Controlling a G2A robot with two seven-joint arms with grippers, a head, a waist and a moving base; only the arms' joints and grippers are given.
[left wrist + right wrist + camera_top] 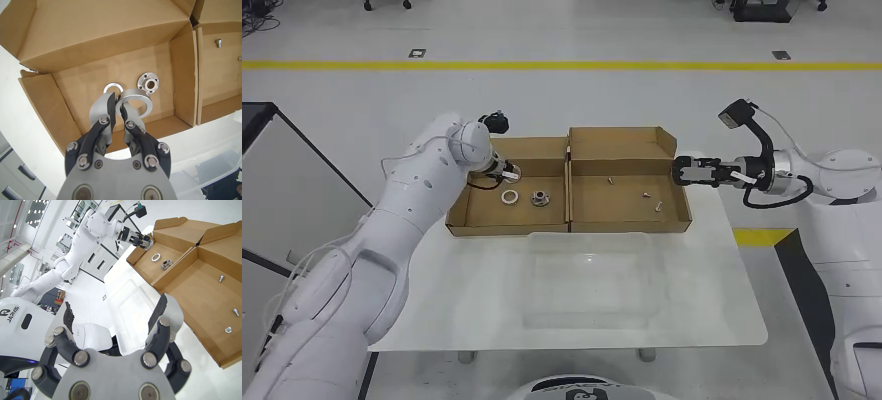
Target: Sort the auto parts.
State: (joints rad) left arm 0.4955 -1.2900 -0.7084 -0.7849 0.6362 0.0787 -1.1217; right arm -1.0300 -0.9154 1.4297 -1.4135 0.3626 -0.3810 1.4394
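We see left gripper (118,106) pinching thick silver metal ring (135,93) by its wall above brown cardboard box (90,47); thin hold, it could twist loose. Right gripper (115,303) spread, empty.

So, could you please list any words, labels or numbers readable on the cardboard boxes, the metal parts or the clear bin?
No text can be read on any of them.
Cardboard box around the flange: no print.
Cardboard box around the bolts: no print.
Held ring: no markings.
Clear bin: no label.
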